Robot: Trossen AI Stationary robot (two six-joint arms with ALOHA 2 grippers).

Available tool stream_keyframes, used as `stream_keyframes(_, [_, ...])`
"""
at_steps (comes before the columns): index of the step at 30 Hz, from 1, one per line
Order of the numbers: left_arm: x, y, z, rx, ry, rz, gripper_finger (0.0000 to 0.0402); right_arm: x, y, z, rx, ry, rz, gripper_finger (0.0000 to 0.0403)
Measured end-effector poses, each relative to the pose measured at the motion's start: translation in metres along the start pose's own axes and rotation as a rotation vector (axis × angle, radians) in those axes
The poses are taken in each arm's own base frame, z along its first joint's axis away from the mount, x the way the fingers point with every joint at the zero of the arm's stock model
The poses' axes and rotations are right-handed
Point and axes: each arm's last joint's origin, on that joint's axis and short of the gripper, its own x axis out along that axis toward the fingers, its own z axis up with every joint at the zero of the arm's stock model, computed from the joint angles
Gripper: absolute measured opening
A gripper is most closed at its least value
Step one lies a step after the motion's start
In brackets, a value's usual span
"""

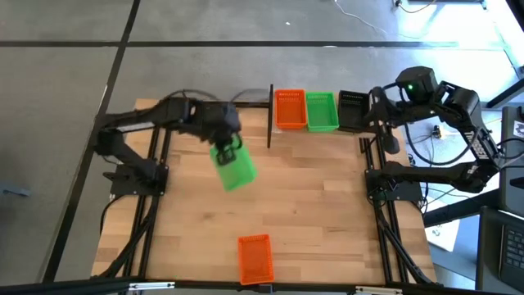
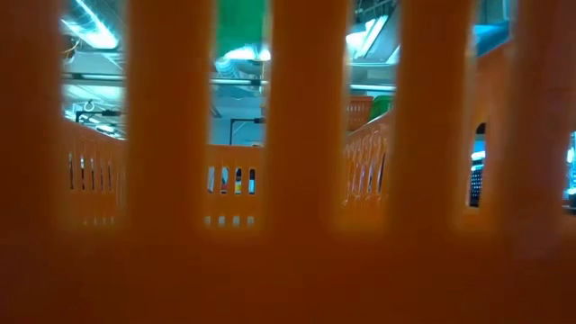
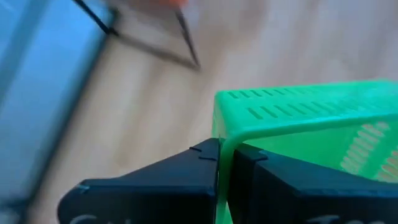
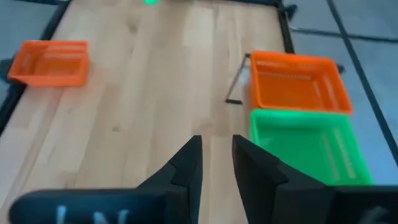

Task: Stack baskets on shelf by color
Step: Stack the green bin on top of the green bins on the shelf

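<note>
In the high view my left gripper is shut on a bright green basket, held tilted above the table's left middle. On the shelf at the far edge sit an orange basket, a green basket and a black basket side by side; whether each is a single basket or a stack, I cannot tell. Another orange basket rests on its bottom at the near edge. My right gripper hovers by the shelf's right end, slightly open and empty. My left gripper pinches the green basket's short end wall at its rim, one finger outside the basket and one finger inside. The basket is lifted clear of the table and hangs tilted beyond the fingers.
The near orange basket stands right before the low camera and fills that view. A black metal upright marks the shelf's left end. Bare wooden tabletop lies between the shelf and the near basket. Cables and equipment sit off the table's right side.
</note>
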Motion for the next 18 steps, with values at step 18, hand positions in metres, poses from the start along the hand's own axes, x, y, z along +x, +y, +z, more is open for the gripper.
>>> stream_keyframes(18, [0.048, 0.042, 0.147, 0.412, -0.59, 0.191, 0.0, 0.003, -0.006, -0.001, 0.189, 0.07, -0.11, 0.0087])
